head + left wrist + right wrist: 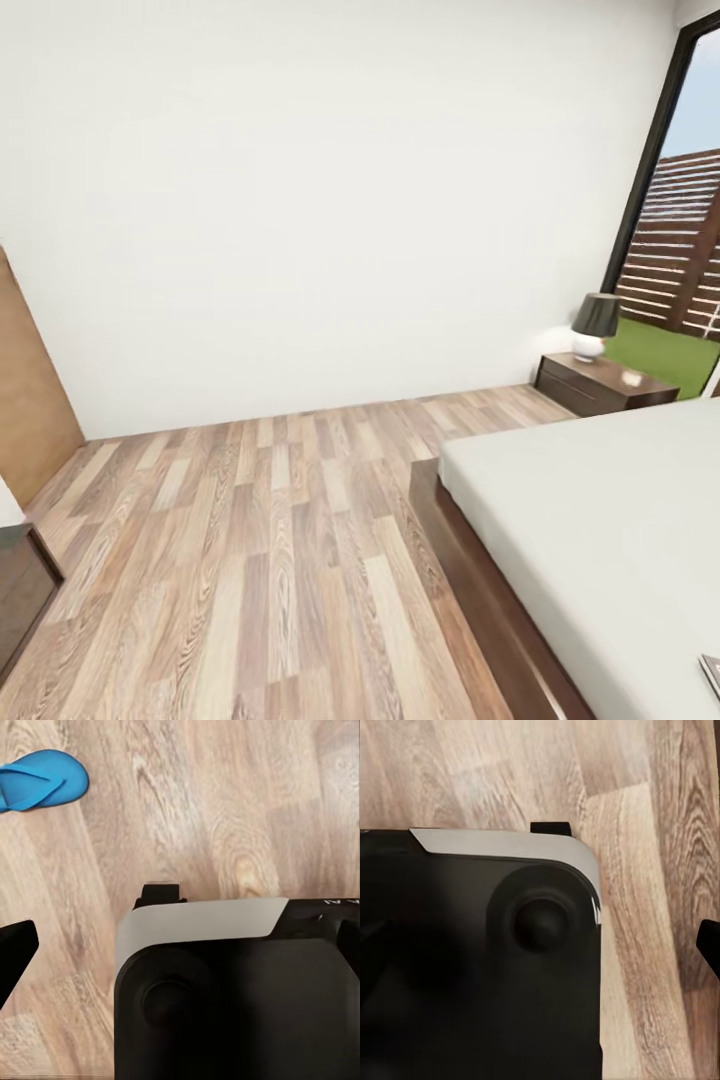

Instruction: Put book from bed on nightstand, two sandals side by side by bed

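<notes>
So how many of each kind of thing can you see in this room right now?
Bed: 1
Nightstand: 1
Lamp: 1
Blue sandal: 1
Total: 4

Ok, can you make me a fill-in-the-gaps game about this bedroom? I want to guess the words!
1. The sandal lying on the wooden floor is bright ____.
2. On the nightstand by the window stands a ____ with a dark shade.
3. The mattress on the bed is light ____.

Missing words: blue; lamp; grey
</notes>
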